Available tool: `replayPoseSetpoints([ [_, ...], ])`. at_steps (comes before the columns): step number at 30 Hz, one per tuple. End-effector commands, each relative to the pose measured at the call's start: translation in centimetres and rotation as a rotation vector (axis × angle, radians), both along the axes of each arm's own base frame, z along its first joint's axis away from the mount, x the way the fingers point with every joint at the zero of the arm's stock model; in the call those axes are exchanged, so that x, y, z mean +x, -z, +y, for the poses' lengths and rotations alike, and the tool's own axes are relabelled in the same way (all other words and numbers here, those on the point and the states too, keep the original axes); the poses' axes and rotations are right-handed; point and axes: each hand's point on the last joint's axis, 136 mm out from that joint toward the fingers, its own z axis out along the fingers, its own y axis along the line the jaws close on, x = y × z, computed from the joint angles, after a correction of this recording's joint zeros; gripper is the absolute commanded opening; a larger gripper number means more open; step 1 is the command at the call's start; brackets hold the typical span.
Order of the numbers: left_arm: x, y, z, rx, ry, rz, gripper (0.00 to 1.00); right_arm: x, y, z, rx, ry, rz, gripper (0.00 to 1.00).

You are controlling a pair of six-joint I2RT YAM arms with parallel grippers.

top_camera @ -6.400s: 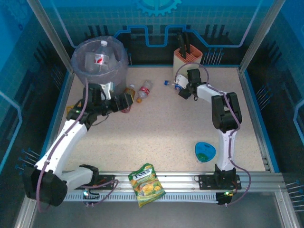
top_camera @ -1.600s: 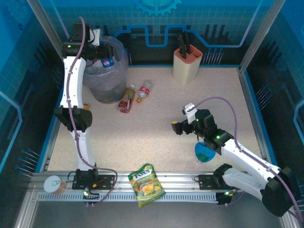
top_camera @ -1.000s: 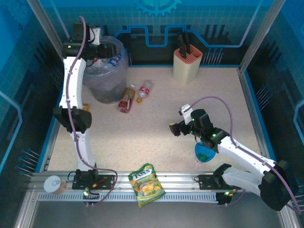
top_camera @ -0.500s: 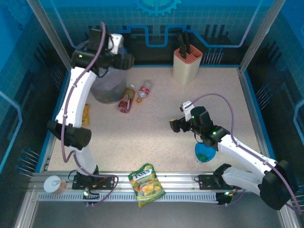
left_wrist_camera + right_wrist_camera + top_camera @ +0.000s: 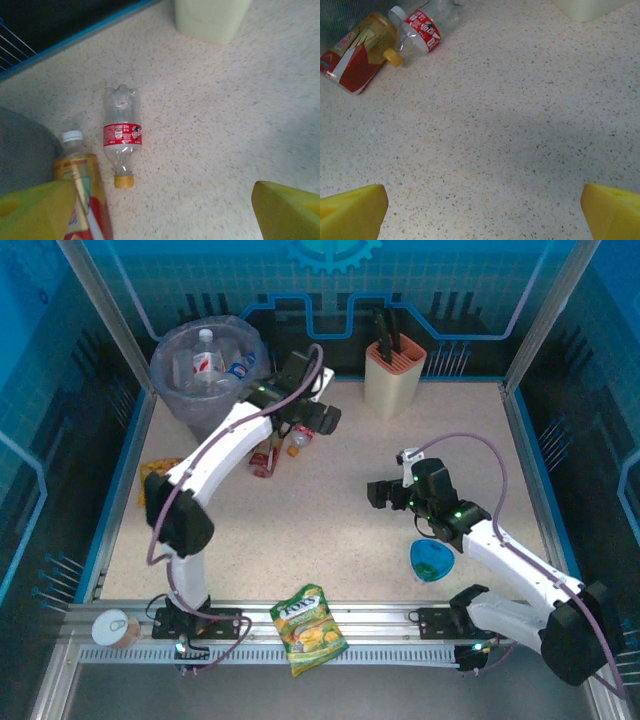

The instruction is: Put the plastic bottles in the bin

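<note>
Two lie flat (clear red-labelled bottle [image 5: 121, 135], brown-filled bottle [image 5: 90, 185]); left fingers [image 5: 35, 210], right fingers [image 5: 352, 205] spread empty.

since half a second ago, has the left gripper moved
Yes. The left gripper has swung right from the bin rim, toward the knife holder, and now hangs above the clear bottle.

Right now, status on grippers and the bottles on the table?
Left fingers open, empty, near clear bottle and brown bottle, both lying beside the bin. Right fingers open, empty, over table. Nothing blocking.
</note>
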Motion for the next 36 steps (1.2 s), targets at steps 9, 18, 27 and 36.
replayPoseSetpoints([
  [9,7.6,10.9,1.1,0.152,-0.167,0.033,0.99,-2.5,0.4,-2.6,0.041,0.053,0.039,1.00],
  [18,10.7,14.9,3.2,0.139,-0.245,0.084,0.99,-2.9,0.4,-2.6,0.033,0.026,0.041,1.00],
  [27,9.9,17.8,3.5,0.177,-0.198,0.173,0.81,-2.6,-1.0,-2.1,0.062,0.016,0.030,1.00],
  [36,9.5,16.6,3.3,0.173,-0.180,0.165,0.64,-2.8,-1.0,-2.2,0.055,0.014,0.025,1.00],
])
